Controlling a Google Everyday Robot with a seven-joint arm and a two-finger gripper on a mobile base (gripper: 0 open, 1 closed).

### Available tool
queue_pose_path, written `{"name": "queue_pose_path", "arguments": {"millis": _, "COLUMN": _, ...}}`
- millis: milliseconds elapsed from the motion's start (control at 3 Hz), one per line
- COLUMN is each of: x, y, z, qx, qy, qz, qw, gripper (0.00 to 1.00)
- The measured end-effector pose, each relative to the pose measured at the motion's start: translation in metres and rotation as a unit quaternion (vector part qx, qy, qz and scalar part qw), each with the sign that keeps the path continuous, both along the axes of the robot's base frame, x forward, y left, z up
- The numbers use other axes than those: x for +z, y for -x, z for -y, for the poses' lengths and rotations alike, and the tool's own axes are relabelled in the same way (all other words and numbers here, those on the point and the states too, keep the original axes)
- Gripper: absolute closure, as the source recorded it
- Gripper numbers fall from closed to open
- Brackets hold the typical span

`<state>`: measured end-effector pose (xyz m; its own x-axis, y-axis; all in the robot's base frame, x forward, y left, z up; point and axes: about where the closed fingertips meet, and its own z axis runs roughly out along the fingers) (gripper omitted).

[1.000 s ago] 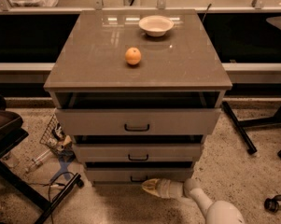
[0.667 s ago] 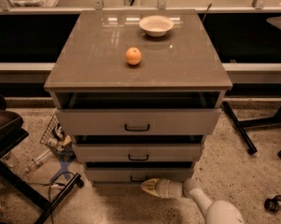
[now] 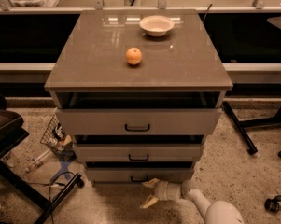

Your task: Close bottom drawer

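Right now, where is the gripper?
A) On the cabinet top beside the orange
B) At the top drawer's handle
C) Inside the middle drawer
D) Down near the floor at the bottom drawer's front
D: the gripper sits low by the floor just in front of the bottom drawer, its fingers spread open, far below the orange.

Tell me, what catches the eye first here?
A grey cabinet stands with all three drawers pulled partly out, an orange and a white bowl on its top. Low at the floor, the robot's gripper, fingers apart, sits just before the bottom drawer.
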<state>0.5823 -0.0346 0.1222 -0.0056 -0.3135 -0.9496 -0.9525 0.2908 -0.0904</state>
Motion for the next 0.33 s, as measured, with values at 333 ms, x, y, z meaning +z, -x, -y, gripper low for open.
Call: {"name": "queue_pose_path", "arguments": {"millis": 333, "x": -0.0001, "y": 0.0074, "z": -0.0046, "qx": 0.000, "qy": 0.000, "qz": 0.000, "qw": 1.0000, "gripper": 0.00}}
